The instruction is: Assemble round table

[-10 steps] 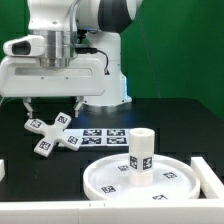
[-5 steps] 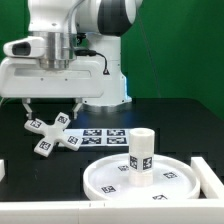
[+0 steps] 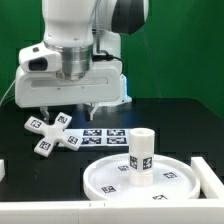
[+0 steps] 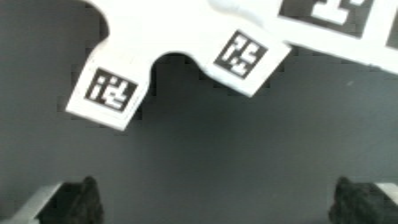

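Spread wide and empty, the white two-finger pincer [image 3: 66,106] hangs above the white plastic cross-shaped base [image 3: 53,132], not touching it. At the base's three o'clock in the exterior view lies the flat marker board [image 3: 105,135]. At four o'clock, the large white rimmed disc [image 3: 100,178] carries the short white cylindrical leg [image 3: 140,155], upright.

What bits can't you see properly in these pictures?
Exterior view: the leg covers its own foot, so whether it is fixed into the round disc is hidden.
Wrist view: the cross base is cut off by the edge.
Wrist view: the gripper shows only dark, blurred fingertips.
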`<action>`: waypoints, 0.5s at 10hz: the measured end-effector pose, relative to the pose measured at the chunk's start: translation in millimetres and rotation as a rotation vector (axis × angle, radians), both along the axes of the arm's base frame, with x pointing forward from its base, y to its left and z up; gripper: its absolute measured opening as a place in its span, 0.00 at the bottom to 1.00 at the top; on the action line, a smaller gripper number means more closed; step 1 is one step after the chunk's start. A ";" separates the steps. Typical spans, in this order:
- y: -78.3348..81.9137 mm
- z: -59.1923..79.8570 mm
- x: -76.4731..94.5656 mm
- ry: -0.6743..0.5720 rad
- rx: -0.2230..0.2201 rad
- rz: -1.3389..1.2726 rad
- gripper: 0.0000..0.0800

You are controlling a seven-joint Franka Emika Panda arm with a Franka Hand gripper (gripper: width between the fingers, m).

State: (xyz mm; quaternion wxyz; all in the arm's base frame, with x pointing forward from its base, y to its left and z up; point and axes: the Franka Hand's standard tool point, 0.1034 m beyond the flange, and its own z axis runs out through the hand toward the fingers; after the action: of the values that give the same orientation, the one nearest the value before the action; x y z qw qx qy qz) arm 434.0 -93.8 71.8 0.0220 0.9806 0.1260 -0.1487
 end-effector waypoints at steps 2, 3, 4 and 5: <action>-24.3 0.0 -15.2 0.142 -0.079 0.026 0.81; -31.3 -2.6 -17.7 0.190 -0.123 0.044 0.81; -30.9 -5.3 -20.9 0.226 -0.130 0.045 0.81; -30.4 -5.5 -19.4 0.245 -0.133 0.047 0.81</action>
State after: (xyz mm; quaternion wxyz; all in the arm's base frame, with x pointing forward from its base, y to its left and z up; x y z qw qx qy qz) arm 414.6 -124.2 66.3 0.0749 0.9483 0.1407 -0.2746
